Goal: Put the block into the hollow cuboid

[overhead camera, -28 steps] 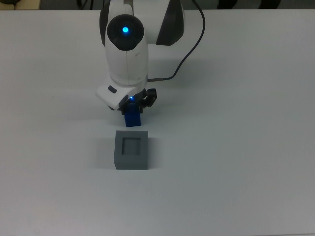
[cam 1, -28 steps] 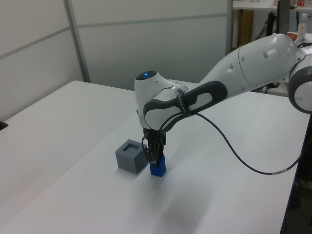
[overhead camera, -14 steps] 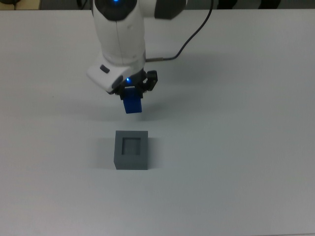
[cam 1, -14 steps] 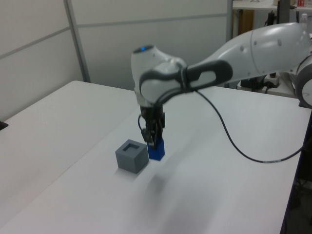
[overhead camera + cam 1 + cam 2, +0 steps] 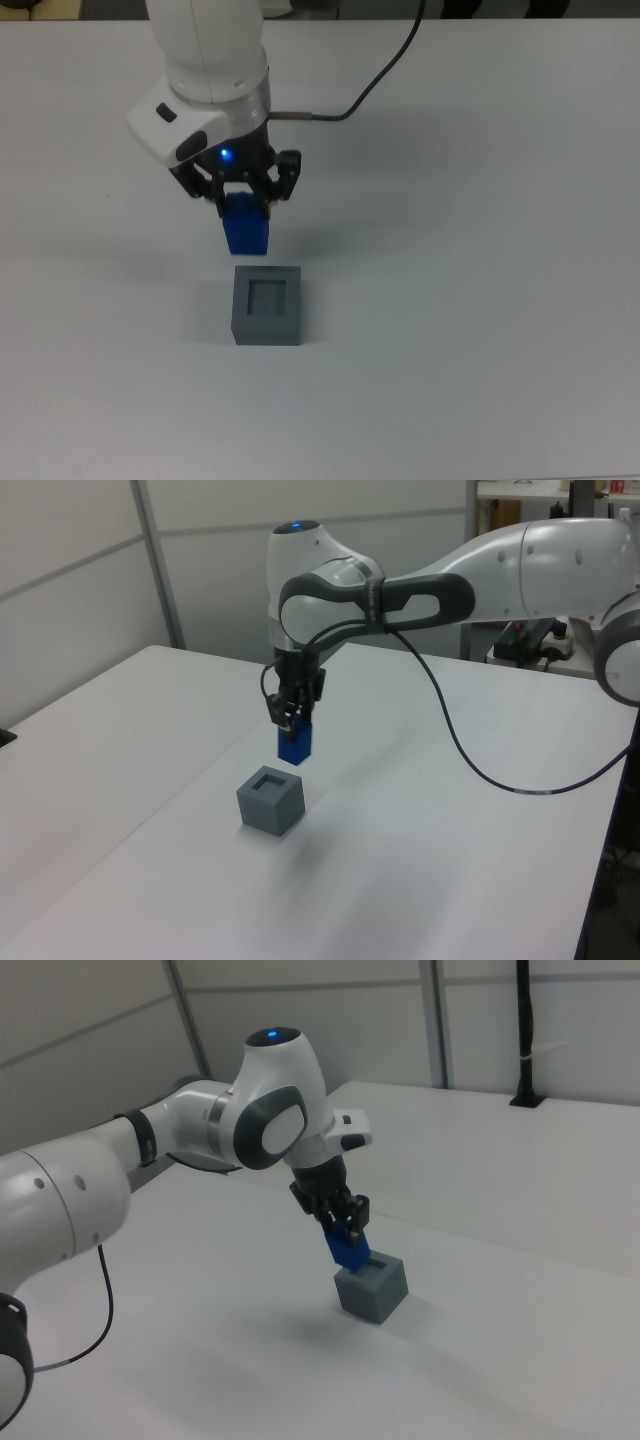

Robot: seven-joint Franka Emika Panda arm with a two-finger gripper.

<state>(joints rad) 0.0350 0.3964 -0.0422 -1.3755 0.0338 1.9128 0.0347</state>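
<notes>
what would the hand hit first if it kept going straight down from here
Probably the white table, just beside the grey hollow cuboid. The hand points down holding the blue block, which hangs above and slightly off the cuboid; depth leaves clipping its rim possible.

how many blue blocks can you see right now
1. The block is held in the gripper, lifted off the table and apart from the hollow cuboid, whose recess looks empty in the top view. No other block shows in any view.

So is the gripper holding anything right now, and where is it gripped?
Yes: the gripper holds the blue block by its upper part, in the air, clear of the grey hollow cuboid.
</notes>
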